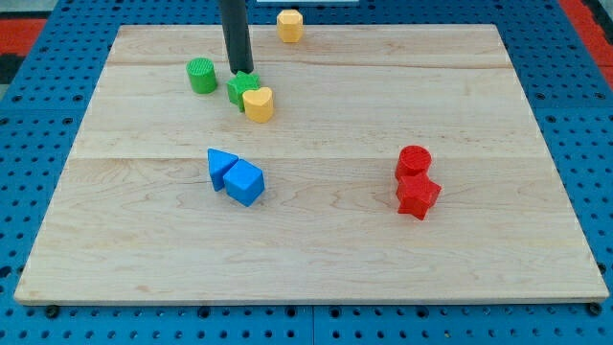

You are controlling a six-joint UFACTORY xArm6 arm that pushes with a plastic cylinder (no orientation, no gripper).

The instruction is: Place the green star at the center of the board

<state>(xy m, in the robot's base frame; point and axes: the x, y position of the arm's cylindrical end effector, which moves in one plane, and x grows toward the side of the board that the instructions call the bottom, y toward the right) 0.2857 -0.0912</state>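
The green star lies on the wooden board at the view's upper left, touching a yellow heart-like block on its lower right. My tip stands just above the star's upper edge, touching or almost touching it. The rod rises out of the view's top. A green cylinder stands to the left of the star, a little apart from it.
A yellow block sits at the board's top edge. A blue triangle and a blue cube touch left of centre. A red cylinder and a red star touch at the right.
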